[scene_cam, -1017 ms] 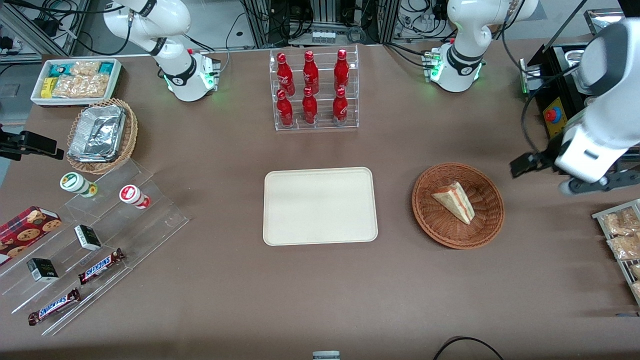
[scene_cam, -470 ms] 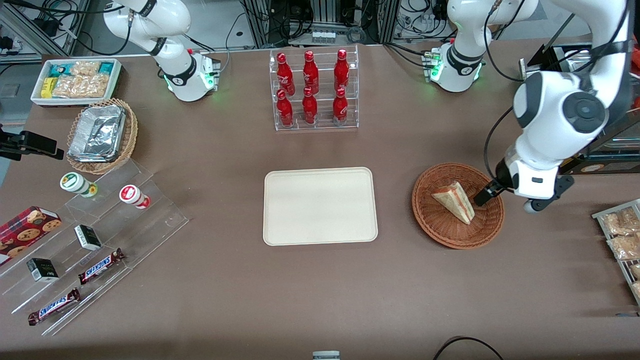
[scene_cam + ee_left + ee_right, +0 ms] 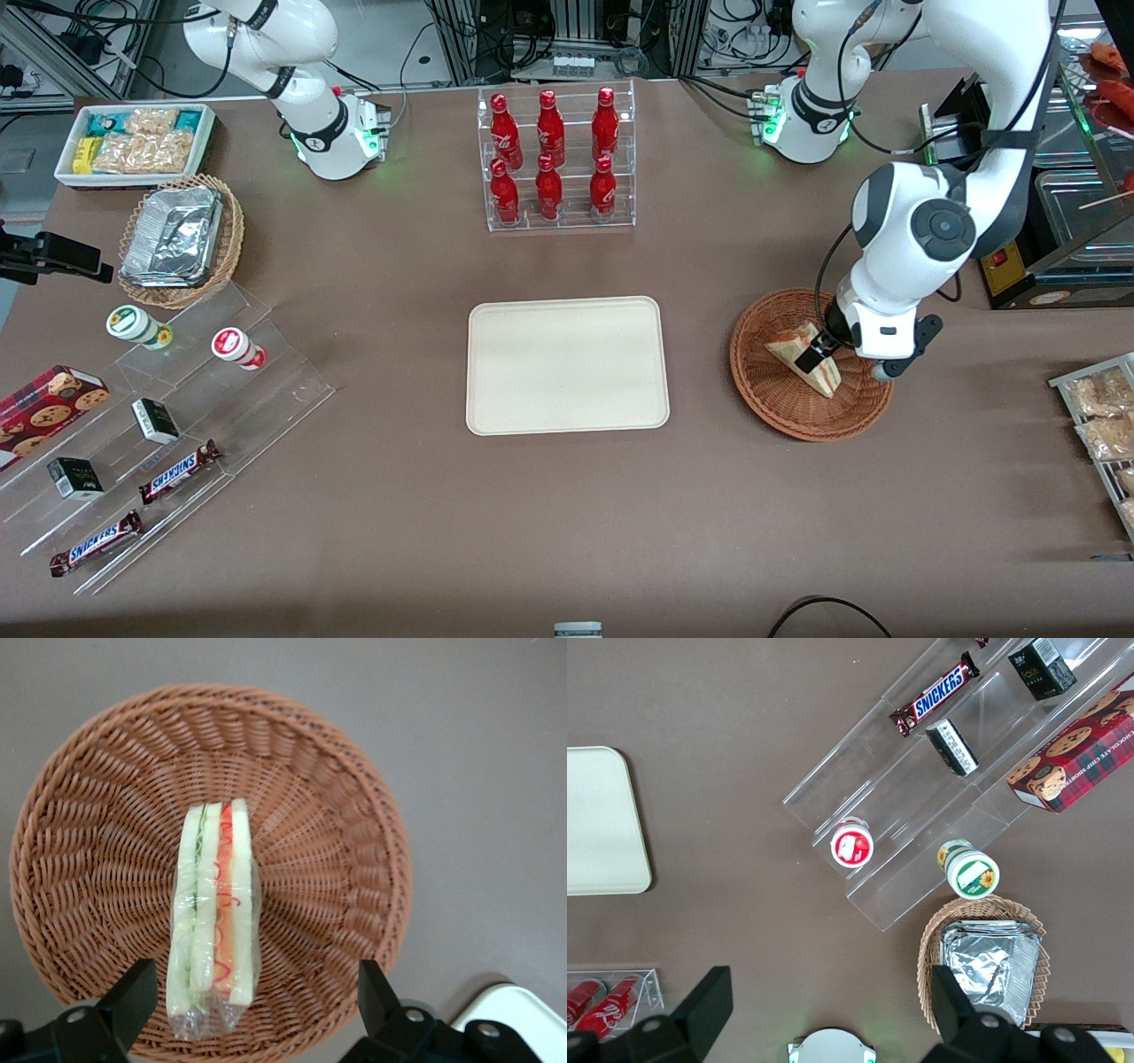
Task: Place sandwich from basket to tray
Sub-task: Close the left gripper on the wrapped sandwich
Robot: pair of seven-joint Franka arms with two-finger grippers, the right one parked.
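While the gripper (image 3: 252, 1005) is held spread above the basket (image 3: 80, 815), nothing is gripped: pickup, carry and placement are judged outstanding. The sandwich (image 3: 215, 917), a clear-wrapped white-bread wedge with green and pink-orange layers, lies in the round, reddish-brown woven wicker bowl. The tray (image 3: 567, 365), flat, cream-white, round-cornered and low-rimmed, is set well apart toward the parked arm's end.

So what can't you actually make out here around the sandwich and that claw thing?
- Front view: the gripper hangs over the sandwich in the basket; the arm hides part of the sandwich and the basket's rim.
- Left wrist view: the fingers are open either side of the sandwich, but whether they touch it cannot be told.
- Left wrist view: only a corner of the tray shows.
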